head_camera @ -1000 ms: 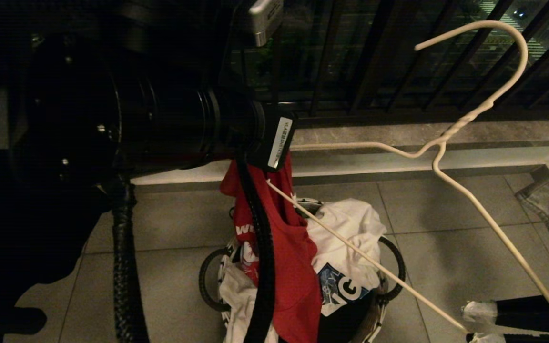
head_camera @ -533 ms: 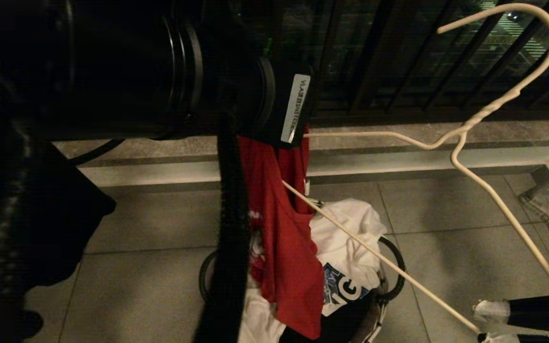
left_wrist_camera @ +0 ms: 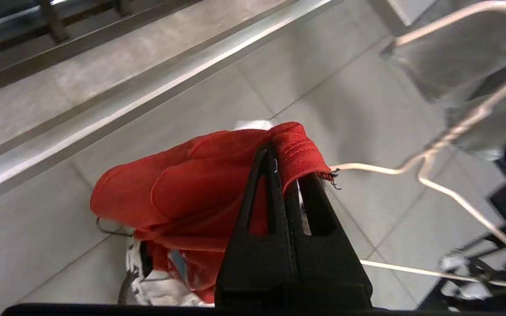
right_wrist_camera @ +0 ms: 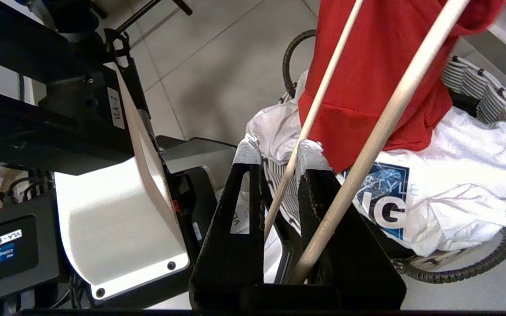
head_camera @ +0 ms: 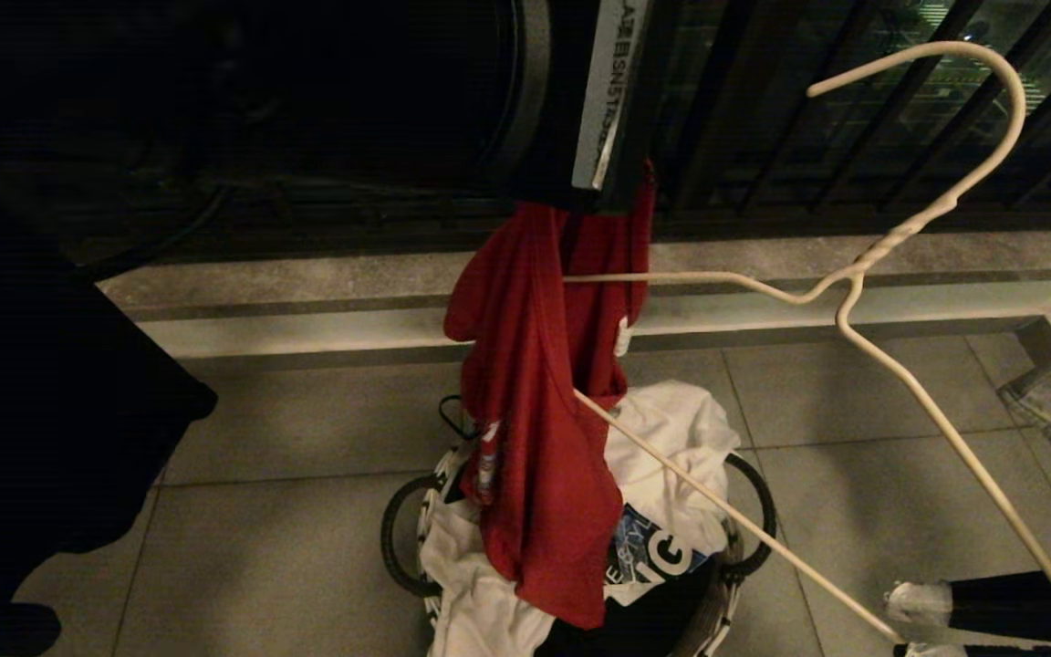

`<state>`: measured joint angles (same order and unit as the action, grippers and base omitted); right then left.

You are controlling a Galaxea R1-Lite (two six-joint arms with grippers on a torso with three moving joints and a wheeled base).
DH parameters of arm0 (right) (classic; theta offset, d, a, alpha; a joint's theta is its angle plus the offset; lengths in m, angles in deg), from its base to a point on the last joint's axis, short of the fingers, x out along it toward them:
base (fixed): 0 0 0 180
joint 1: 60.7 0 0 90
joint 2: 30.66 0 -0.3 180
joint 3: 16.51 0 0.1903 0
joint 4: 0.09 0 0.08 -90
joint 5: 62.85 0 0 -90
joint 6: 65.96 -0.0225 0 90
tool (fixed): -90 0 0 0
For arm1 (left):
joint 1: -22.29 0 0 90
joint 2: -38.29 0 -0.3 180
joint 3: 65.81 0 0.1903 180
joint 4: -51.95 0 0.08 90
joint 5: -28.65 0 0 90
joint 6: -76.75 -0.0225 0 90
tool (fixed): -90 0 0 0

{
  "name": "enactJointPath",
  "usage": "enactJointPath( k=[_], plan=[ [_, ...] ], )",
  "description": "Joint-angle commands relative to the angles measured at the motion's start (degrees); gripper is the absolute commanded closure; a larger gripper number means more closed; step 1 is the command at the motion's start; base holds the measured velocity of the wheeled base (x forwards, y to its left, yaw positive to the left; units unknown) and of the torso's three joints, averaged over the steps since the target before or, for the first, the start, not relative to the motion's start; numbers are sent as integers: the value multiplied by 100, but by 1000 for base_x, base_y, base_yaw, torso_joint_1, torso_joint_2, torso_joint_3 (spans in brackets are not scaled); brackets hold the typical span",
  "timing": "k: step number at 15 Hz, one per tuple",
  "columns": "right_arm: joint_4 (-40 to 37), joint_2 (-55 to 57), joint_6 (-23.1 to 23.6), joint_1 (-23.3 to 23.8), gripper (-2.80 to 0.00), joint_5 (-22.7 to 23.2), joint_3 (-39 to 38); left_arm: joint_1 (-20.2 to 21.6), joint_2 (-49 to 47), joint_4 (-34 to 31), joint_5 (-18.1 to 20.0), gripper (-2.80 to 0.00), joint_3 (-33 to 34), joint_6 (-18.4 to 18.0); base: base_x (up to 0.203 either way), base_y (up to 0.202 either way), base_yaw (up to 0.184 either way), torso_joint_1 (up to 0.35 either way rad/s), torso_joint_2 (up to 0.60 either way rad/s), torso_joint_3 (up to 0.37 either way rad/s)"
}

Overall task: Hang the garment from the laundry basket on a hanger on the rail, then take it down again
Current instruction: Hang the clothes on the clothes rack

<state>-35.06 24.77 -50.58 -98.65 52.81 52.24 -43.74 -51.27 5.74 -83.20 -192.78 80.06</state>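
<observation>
Floor: pale tiles [head_camera: 306, 511] under the laundry basket [head_camera: 744, 538].
Left gripper [left_wrist_camera: 286, 164]: clenched on the red T-shirt [head_camera: 544, 438], which hangs below it.
Right gripper [right_wrist_camera: 277, 151]: grasping the wire hanger [head_camera: 854, 283].

Bright red T-shirt [head_camera: 535, 438], plain on the hanging folds, bits of white and pale blue print at its edge just above the basket. Cream-white wire hanger [head_camera: 854, 274] beside it. Black-and-white striped rim on the basket [right_wrist_camera: 477, 87], black loop handles. Inside the basket, white T-shirt [right_wrist_camera: 455, 175] with a blue graphic and white letters. Black gripper fingers [left_wrist_camera: 288, 219], whitish tips on the other pair [right_wrist_camera: 246, 151]. Grey tiled floor [head_camera: 306, 511] under the basket.
</observation>
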Motion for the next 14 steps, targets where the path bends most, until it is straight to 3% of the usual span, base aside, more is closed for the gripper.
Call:
enactJointPath(
  k=[1, 7, 14],
  plan=[
    [-8, 20, 10, -2, 0, 27, -3, -72, 120, -14, 191, 0, -11, -5, 0, 0, 0, 0, 0, 0],
    [0, -32, -8, 7, 0, 35, 23, -226, 265, -473, 978, 0, -167, -6, 0, 0, 0, 0, 0, 0],
    [220, -6, -8, 43, 0, -17, -3, -393, 242, -774, 981, 0, -300, 82, 0, 0, 0, 0, 0, 0]
  ],
)
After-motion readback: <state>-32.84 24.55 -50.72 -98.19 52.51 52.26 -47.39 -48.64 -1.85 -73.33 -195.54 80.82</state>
